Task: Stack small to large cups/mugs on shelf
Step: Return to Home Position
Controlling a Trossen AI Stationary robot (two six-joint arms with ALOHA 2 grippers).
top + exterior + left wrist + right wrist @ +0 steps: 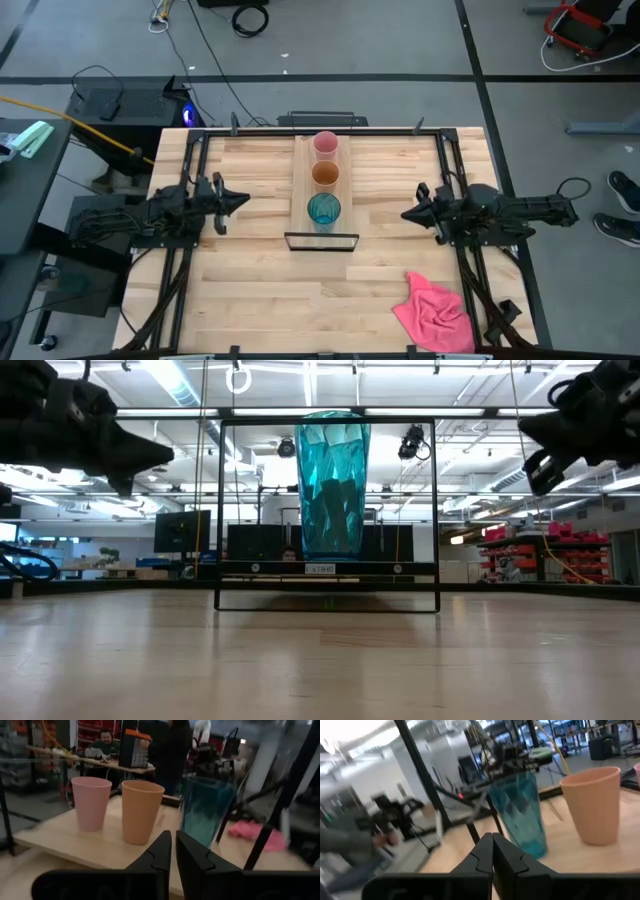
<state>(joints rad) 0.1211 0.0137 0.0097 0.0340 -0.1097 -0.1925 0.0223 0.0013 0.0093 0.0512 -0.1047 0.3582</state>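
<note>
Pinched shut and empty at the left gripper [240, 200]; likewise at the right gripper [407, 214]. Raised off the slatted wooden tabletop [250, 290], facing inward. Beside the right arm, a crumpled pink cloth [435, 310]. Midway between both, well apart: long light-wood plank shelf [300, 185], thin black metal frame [322, 241] at one end. Upright along it, pale pink tumbler [326, 144], orange-tan tumbler [325, 174], translucent teal-blue tumbler [323, 210] nearest the frame.

robot lab: floor cables [250, 17], workbench [107, 765]

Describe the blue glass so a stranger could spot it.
Find the narrow wooden shelf in the middle of the table. On it, the blue glass stands at the end with the black frame, beside the orange cup. It alone is see-through and faceted.
</note>
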